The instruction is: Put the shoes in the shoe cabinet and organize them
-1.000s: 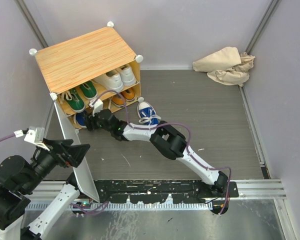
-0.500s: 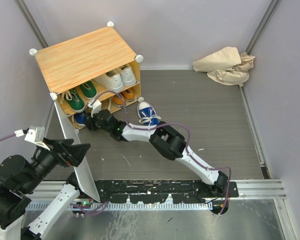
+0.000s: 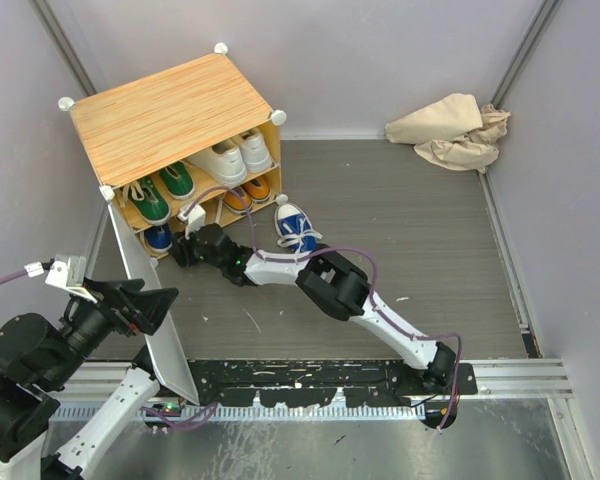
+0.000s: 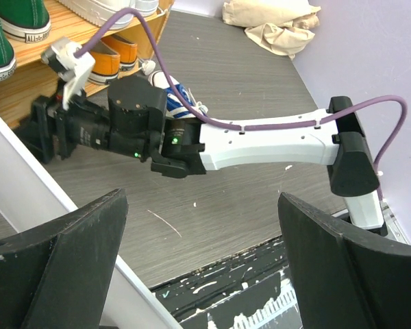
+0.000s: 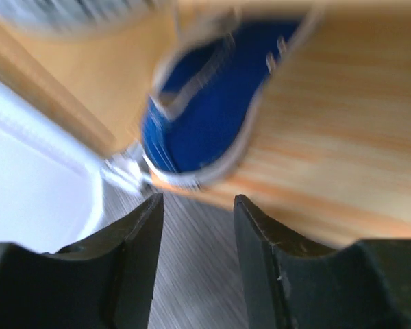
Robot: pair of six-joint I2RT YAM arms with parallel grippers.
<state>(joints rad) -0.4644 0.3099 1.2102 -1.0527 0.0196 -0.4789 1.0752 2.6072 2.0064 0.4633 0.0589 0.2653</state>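
The shoe cabinet [image 3: 165, 105] stands at the table's [image 3: 430, 260] far left, its door [image 3: 158, 340] swung wide beside the spread, empty left gripper [image 4: 202, 200]. Should that door swing back, it would hit the right arm [image 3: 280, 265] reaching into the lower compartment. The right gripper [image 5: 195, 205], fingers apart and holding nothing, hovers just before a blue shoe [image 5: 205, 116] lying there and could knock it askew, while the second blue shoe [image 3: 295, 225] lies outside on the table. The right wrist view is blurred, so contact cannot be judged.
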